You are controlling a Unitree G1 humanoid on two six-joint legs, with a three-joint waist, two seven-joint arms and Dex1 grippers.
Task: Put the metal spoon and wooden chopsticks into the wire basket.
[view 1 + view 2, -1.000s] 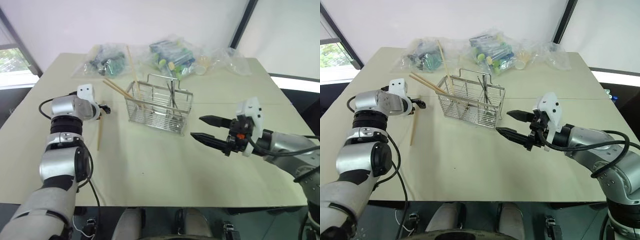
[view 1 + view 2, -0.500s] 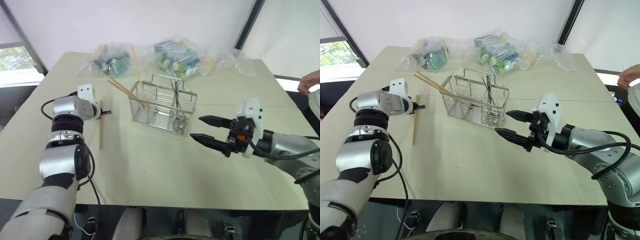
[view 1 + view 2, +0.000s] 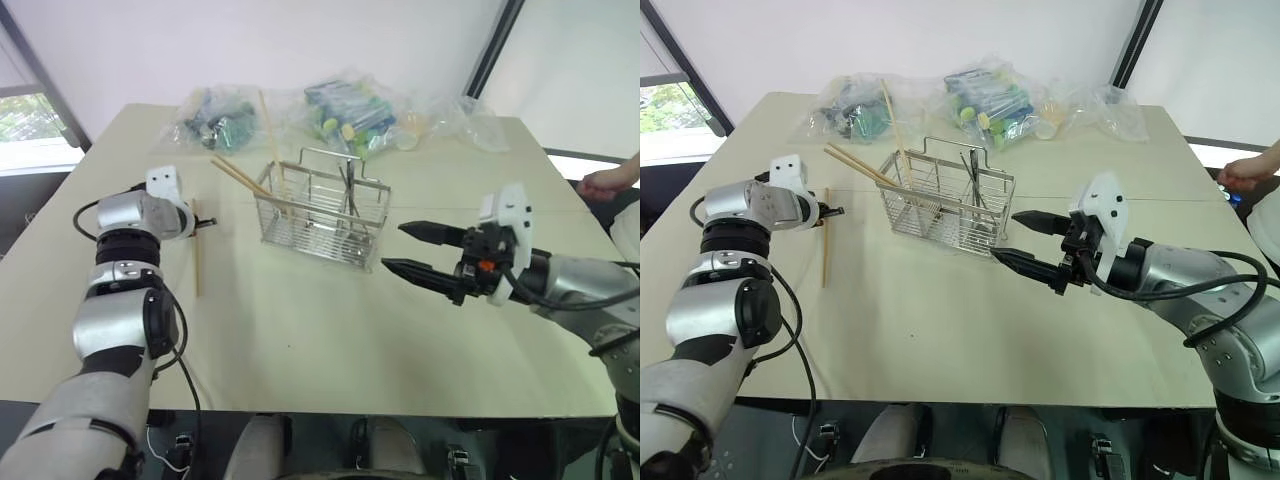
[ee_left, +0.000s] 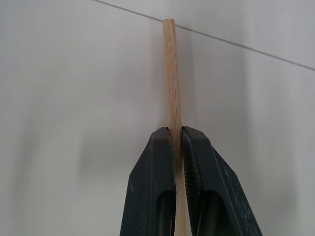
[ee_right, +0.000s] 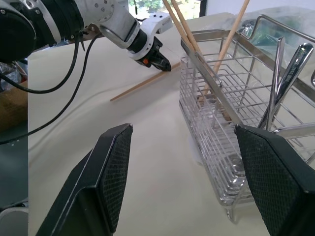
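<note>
My left gripper (image 4: 177, 132) is shut on one of the wooden chopsticks (image 4: 171, 78) near one end. That chopstick (image 3: 197, 262) lies along the table left of the wire basket (image 3: 318, 236), with the left gripper (image 3: 207, 223) at its far end. Three more chopsticks (image 3: 243, 180) lean in the basket's left side. The metal spoon (image 5: 294, 64) stands in the basket's right part beside another utensil. Right of the basket, my right gripper (image 3: 392, 247) hangs open above the table, holding nothing, its fingertips pointing at the basket.
Clear plastic bags (image 3: 345, 105) of small items lie along the table's far edge behind the basket. A person's hand (image 3: 603, 184) shows at the right edge. The beige table (image 3: 300, 340) is bare in front of the basket.
My left gripper has shut on the chopstick lying on the table. A person's hand has come into view at the right. The right gripper has stayed open in place.
</note>
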